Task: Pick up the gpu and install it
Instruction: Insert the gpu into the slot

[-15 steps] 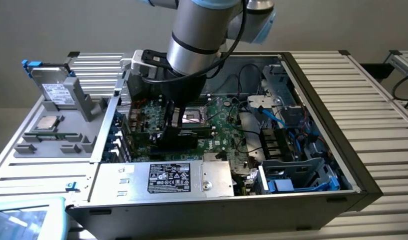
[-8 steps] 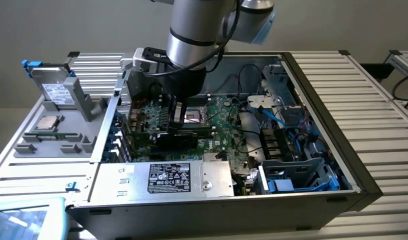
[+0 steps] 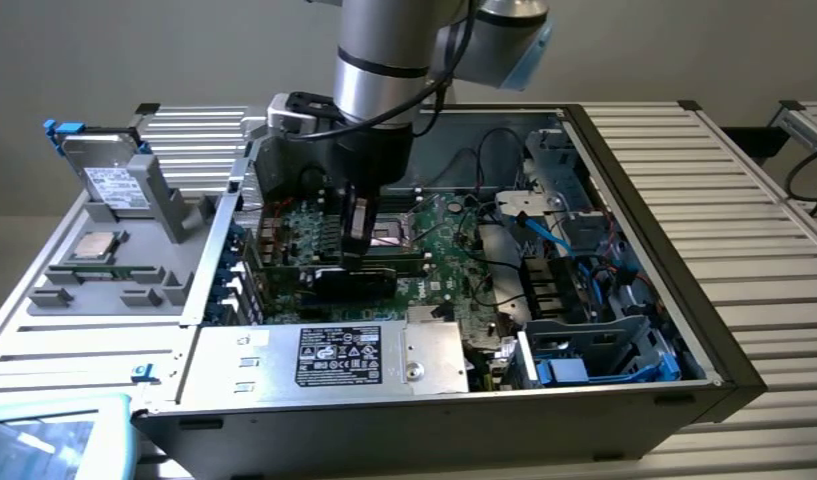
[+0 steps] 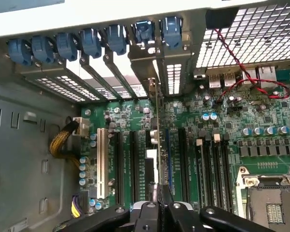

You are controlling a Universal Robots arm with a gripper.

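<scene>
Pincer (image 4: 159,208) gripping gpu (image 4: 158,145) edge-on above motherboard (image 4: 232,159) slots; I'm judging install step underway; next needs card edge aligned with slot, bracket meeting rear opening.

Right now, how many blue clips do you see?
7 clips, in one row along the case wall, at the slot covers' ends. Others may be hidden.

Looks like a robotics lab or hardware test bench. Open computer case (image 3: 622,330) lying on ribbed metal desk (image 3: 768,200), motherboard (image 3: 435,250) exposed, drive and parts set out on grey fixture tray (image 3: 115,270) alongside. Industrial robot arm (image 3: 388,60) overhead, plain grey wall (image 3: 141,50) behind.
</scene>
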